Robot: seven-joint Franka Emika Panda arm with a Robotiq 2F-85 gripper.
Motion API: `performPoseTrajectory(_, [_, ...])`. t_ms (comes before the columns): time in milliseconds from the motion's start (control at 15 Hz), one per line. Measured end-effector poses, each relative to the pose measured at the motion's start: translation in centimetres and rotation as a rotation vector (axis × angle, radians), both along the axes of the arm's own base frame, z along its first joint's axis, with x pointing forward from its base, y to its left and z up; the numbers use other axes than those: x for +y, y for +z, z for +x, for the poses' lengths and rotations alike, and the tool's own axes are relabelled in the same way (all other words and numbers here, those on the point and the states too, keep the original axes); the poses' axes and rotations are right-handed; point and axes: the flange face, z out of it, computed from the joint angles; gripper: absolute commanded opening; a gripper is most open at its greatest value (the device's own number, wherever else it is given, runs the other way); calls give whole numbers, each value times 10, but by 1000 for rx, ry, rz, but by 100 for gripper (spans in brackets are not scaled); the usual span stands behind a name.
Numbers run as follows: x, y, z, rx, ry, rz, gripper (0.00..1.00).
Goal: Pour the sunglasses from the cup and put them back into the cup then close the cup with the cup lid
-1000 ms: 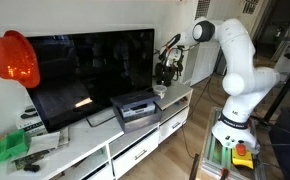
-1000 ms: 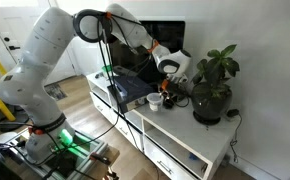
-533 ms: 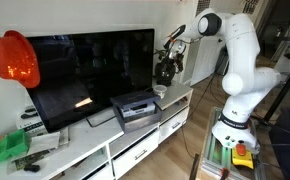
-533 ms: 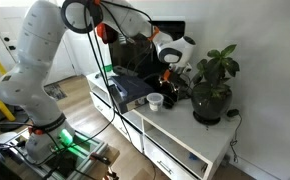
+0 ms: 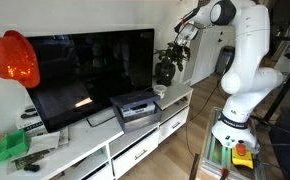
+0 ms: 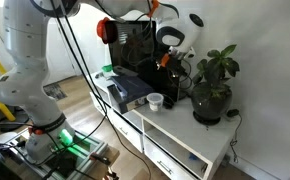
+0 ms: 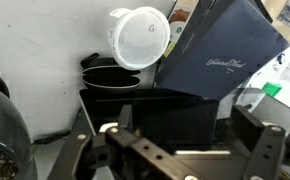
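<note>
Wrist view is showing the gripper (image 7: pixel 172 160) with its jaws standing wide apart and nothing between the fingers (image 7: pixel 267 150); the white cup (image 7: pixel 140 38) is sitting beyond them, seen from above, a little past the pot of the plant (image 7: pixel 0 130). A dark rounded shape (image 7: pixel 110 77) is touching the cup on the side nearer the plant; whether it is the lid, the sunglasses or neither, I am not able to tell. A dark blue box (image 7: pixel 220 55) is leaning on the side away from the plant. Whether a lid is sitting on the cup is not showing from this angle.

In an exterior view the gripper (image 5: pixel 185 30) is hovering beside the leaves of the plant (image 5: pixel 166 68); the cup (image 5: pixel 158 92) is standing upright just beside the plant on the white cabinet (image 5: pixel 95 150). Upright is probably the point, since only then is its mouth facing up to take the sunglasses and a lid.

In an exterior view from across the room the gripper (image 6: pixel 172 58) is hanging to one side of the plant (image 6: pixel 213 80), apart from the cup (image 6: pixel 155 100) below it. With empty jaws held high, the arm is likely keeping clear of the leaves, which are crowding any descent beside the plant; the sunglasses are not showing clearly anywhere.
</note>
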Motion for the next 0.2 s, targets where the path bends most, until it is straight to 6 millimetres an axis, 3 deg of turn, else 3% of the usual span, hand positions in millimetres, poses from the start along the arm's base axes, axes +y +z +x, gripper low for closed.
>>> performPoseTrajectory(200, [0, 8, -9, -5, -9, 6, 100])
